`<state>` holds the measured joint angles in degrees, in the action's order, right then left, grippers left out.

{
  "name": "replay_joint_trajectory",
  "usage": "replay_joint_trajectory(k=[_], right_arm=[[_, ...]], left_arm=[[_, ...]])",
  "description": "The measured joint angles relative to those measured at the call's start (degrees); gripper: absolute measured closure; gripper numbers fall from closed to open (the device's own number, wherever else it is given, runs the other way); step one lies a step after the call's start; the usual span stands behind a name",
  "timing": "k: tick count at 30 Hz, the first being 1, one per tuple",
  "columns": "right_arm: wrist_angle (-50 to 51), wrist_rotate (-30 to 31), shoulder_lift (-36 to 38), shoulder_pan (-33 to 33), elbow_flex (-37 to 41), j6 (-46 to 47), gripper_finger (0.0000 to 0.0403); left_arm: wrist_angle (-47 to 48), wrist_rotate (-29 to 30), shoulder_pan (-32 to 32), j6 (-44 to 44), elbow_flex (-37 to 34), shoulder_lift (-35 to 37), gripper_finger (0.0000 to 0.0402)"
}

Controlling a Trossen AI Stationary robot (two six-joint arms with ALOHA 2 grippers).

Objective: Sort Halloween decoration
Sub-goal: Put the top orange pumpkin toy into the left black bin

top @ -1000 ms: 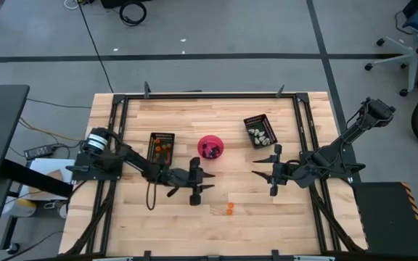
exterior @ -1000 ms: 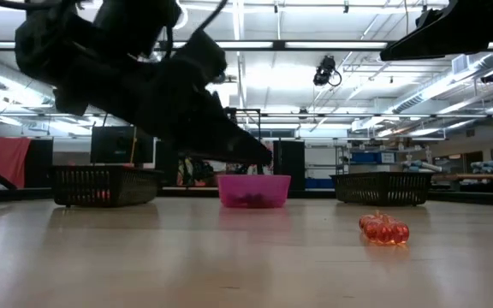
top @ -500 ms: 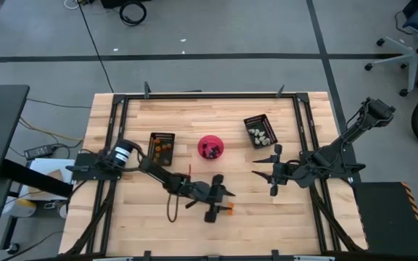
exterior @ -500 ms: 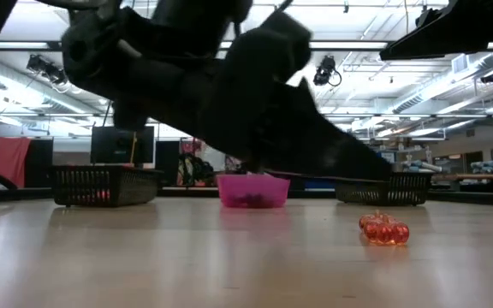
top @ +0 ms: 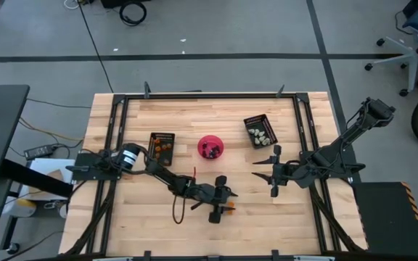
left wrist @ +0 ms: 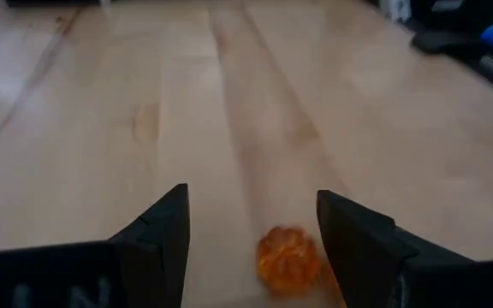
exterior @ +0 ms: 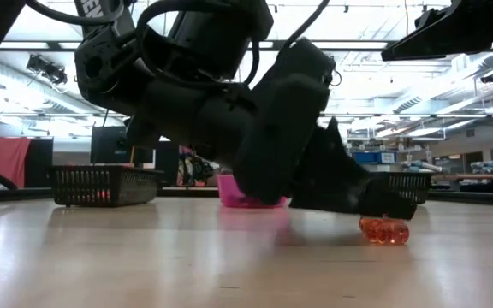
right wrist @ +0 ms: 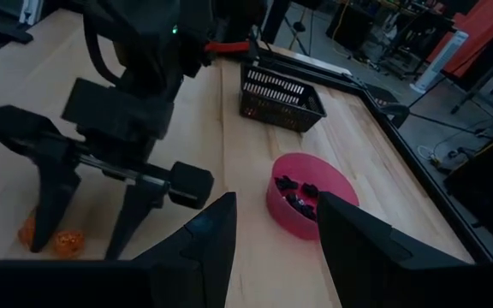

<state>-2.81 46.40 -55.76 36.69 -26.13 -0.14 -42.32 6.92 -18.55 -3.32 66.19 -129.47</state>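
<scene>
Left hand half open, low over surface at 6 o'clock, straddling orange pumpkin trinket. Right wrist cam shows 2nd orange trinket beside it. Right hand parted, idle at 3 o'clock.

Floor: grey, dark stripes.
Ceiling lights: long strips, lit.
Chair: blue, wheeled, by the table.
</scene>
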Motion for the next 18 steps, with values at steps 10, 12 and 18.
replay_joint_trajectory(k=[10,12,18], right_arm=[[0.0,0.0,0.0,0.0,0.0,0.0,0.0236],[0.0,0.0,0.0,0.0,0.0,0.0,0.0236],[0.0,0.0,0.0,0.0,0.0,0.2,0.0236]], left_arm=[[4.1,0.8,1.1,1.5,0.0,0.2,0.0198],[4.2,0.5,1.6,1.5,0.0,0.2,0.0203],[4.6,-0.8,2.2,1.7,0.0,0.2,0.0207]])
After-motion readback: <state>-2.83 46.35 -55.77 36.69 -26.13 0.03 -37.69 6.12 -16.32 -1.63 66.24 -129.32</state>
